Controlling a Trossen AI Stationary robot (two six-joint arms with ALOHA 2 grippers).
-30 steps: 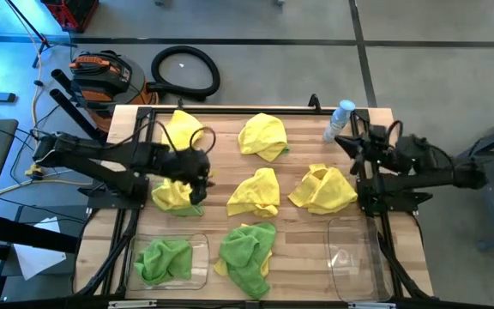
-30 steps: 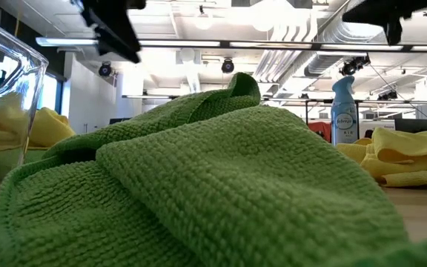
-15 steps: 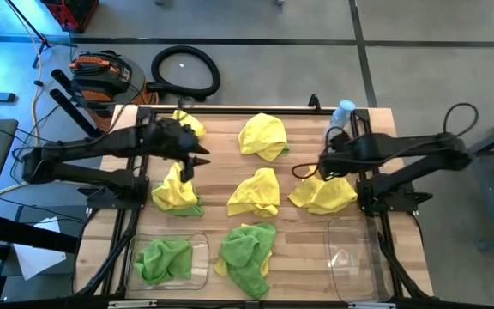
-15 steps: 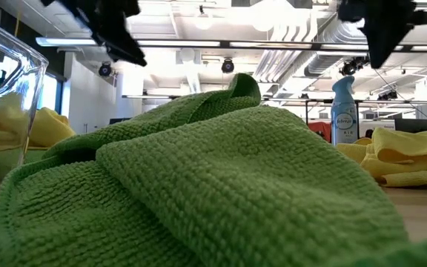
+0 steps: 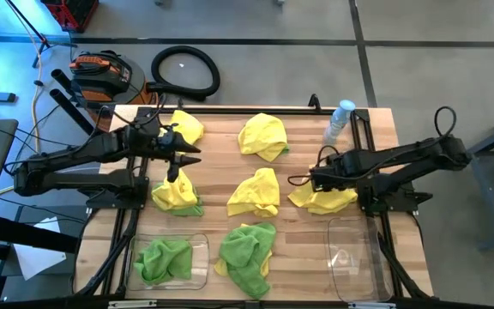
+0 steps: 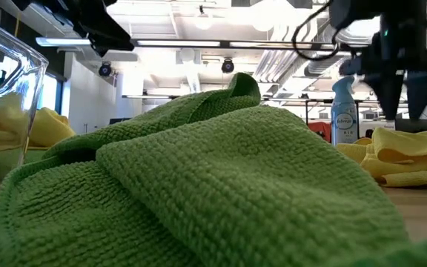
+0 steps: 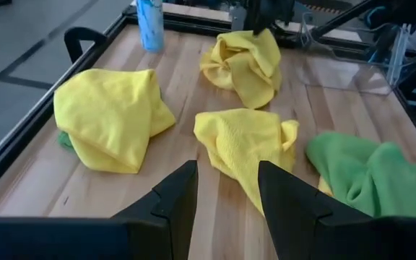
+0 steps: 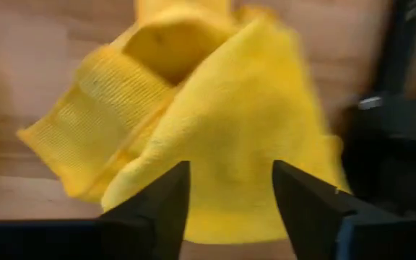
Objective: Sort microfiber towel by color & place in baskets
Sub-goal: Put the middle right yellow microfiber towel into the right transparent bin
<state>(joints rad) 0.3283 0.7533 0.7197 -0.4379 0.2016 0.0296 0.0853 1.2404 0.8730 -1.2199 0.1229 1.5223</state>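
Note:
Several yellow microfiber towels lie crumpled on the wooden table. My right gripper stands open, fingers pointing down, just over the right yellow towel; I cannot tell if it touches. My left gripper hangs open and empty above the table, between the far-left yellow towel and the left yellow towel. A green towel lies in the left basket. Another green towel lies on the table. The right basket holds nothing.
A light-blue spray bottle stands at the far right. More yellow towels lie at the far middle and the centre. Black frame rails run along the table's edges; bare wood shows between the towels.
My right gripper has swung from the far right corner toward the table's near side, come down over the right yellow towel, and opened. My left gripper has risen and drawn a little toward the far edge.

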